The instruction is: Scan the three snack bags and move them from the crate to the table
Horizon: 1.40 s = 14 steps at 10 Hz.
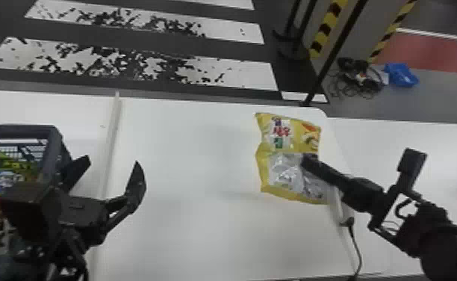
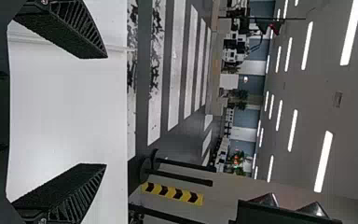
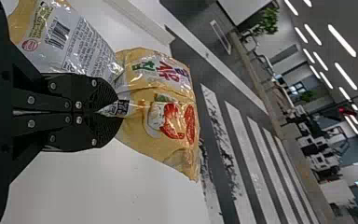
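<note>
One yellow snack bag (image 1: 283,138) is pinched in the closed fingers of the right gripper (image 3: 117,112) above the right side of the table (image 1: 186,168), its barcode (image 3: 57,34) bared on the silver back. Whether it touches the tabletop is hard to tell. The left gripper (image 1: 113,162), spread wide and empty, waits beside the crate (image 1: 58,138), where more packs (image 1: 3,183) lie. Scanning appears in hand; next, the barcode must meet a scanner before release.
</note>
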Each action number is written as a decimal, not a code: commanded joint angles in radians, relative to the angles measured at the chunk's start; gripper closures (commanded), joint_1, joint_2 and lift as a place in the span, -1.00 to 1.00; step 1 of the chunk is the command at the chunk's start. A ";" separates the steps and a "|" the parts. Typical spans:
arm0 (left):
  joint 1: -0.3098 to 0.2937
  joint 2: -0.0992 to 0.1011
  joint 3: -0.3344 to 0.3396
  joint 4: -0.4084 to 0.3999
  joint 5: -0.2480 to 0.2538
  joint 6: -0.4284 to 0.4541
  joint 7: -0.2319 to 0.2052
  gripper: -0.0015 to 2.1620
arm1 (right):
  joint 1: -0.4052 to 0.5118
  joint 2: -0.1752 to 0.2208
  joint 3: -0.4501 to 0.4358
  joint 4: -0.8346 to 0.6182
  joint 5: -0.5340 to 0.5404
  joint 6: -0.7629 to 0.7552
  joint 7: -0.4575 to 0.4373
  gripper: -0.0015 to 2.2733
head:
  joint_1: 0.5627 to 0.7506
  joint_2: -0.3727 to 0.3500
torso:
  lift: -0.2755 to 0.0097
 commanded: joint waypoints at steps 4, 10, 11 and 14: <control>0.015 0.004 -0.001 -0.007 -0.008 -0.004 0.000 -0.97 | -0.218 -0.009 -0.179 0.430 -0.106 -0.528 -0.360 0.97 | 0.41 -0.94 | 0.50; 0.021 0.012 -0.008 -0.013 -0.008 -0.050 -0.008 -0.97 | -0.399 -0.121 -0.074 0.987 0.167 -0.685 -0.653 0.84 | 0.41 -0.94 | 0.50; 0.022 0.013 -0.014 -0.015 -0.009 -0.053 -0.008 -0.97 | -0.394 -0.113 -0.046 0.988 0.212 -0.645 -0.688 0.27 | 0.41 -0.94 | 0.50; 0.025 0.013 -0.027 -0.015 -0.009 -0.071 -0.002 -0.97 | -0.295 -0.092 -0.014 0.833 0.189 -0.605 -0.719 -0.95 | 0.41 -0.94 | 0.50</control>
